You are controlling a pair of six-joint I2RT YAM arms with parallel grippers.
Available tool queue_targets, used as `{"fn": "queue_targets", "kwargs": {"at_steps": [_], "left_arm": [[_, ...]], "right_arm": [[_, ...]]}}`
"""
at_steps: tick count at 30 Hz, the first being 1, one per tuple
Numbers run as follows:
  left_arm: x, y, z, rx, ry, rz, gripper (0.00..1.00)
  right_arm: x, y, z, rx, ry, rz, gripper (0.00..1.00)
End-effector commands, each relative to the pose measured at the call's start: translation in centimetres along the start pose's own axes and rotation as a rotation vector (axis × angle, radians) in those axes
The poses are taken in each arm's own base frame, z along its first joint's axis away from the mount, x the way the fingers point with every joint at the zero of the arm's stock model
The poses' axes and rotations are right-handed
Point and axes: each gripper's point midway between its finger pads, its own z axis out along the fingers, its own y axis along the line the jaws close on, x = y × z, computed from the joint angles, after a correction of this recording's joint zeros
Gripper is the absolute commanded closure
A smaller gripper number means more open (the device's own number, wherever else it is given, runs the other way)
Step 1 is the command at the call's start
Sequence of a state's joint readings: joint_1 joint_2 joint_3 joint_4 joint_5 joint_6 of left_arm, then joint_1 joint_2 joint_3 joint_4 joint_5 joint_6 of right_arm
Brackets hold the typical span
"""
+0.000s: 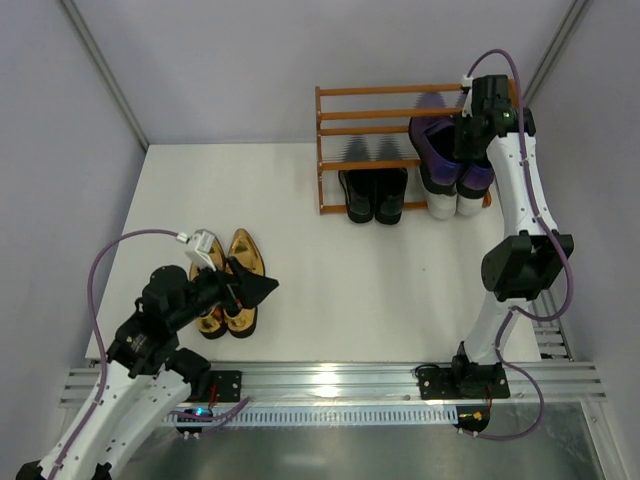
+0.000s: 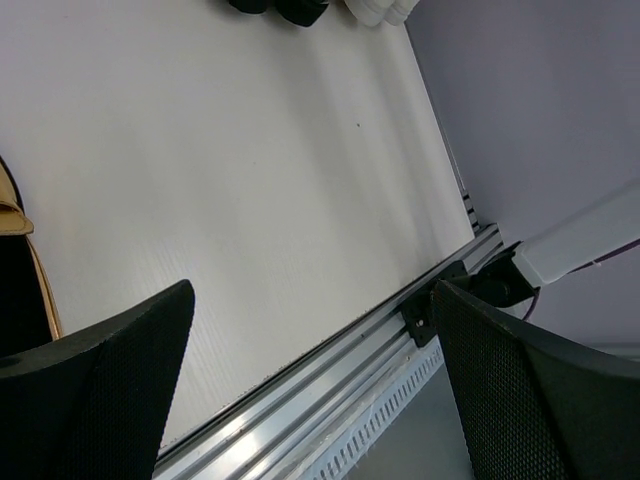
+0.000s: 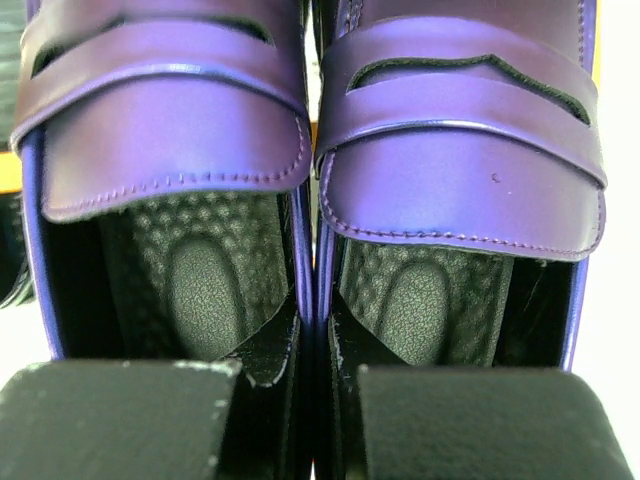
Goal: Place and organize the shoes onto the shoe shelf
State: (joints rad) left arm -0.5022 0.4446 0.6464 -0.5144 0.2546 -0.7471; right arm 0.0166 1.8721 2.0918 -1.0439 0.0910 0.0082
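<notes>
Right end effector pinched shut on the touching inner walls of the purple loafers, at right end of shoe shelf upper tier. Lower tier: black loafers, white sneakers. Left end effector wide open, empty, over gold loafers on bench.

Table with shelf, gold loafers

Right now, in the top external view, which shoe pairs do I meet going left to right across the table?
First the gold loafers → black dress loafers → purple loafers. The white sneakers share the purple pair's left-right span, so they are left unranked.
</notes>
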Motion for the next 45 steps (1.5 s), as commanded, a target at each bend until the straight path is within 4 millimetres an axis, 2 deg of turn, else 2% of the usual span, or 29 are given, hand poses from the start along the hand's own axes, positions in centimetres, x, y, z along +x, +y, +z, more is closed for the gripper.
{"fn": "queue_targets", "kwargs": {"at_steps": [1,8,10,17,18,19,24,31,39,40,43,45], "left_arm": [[-1.4,-2.0,-1.1,0.074,-0.049,0.044,0.0],[-0.7,-1.9,-1.7,0.092,-0.056,0.04,0.0],[-0.6,-2.0,-1.9,0.098,-0.056,0.04,0.0],[-0.7,-2.0,-2.6,0.095,-0.074,0.038,0.0],[-0.6,-1.8,-2.6,0.088,-0.074,0.034,0.0],[-0.6,-1.7,-2.7,0.085,-0.075,0.033,0.0],[-0.6,-1.5,-3.1,0.07,-0.088,0.028,0.0],[-0.7,-1.3,-3.2,0.054,-0.095,0.02,0.0],[-0.7,-1.2,-2.8,0.045,-0.084,0.015,0.0],[-0.7,-1.1,-2.7,0.042,-0.081,0.014,0.0],[-0.8,-1.2,-2.7,0.043,-0.08,0.012,0.0],[-0.7,-1.2,-2.7,0.042,-0.077,0.012,0.0]], "right_arm": [[-8.1,-0.6,-4.4,0.014,-0.309,-0.031,0.96],[-9.2,-0.6,-2.9,0.018,-0.341,-0.061,0.96],[-10.1,-1.0,-2.9,0.039,-0.372,-0.06,0.96],[-11.7,-2.3,-0.9,0.126,-0.411,-0.034,0.96],[-11.7,-3.6,-0.3,0.146,-0.406,-0.016,0.96],[-11.8,-3.8,0.0,0.152,-0.409,-0.006,0.96],[-12.4,-3.8,1.2,0.149,-0.43,0.018,0.96],[-14.4,-3.9,-0.1,0.143,-0.518,0.042,0.96],[-13.7,-4.6,1.9,0.117,-0.479,0.039,0.96],[-13.6,-4.6,2.0,0.111,-0.473,0.039,0.89],[-13.0,-4.3,2.6,0.096,-0.456,0.046,0.56],[-12.9,-4.2,2.6,0.095,-0.457,0.053,0.45]]}}
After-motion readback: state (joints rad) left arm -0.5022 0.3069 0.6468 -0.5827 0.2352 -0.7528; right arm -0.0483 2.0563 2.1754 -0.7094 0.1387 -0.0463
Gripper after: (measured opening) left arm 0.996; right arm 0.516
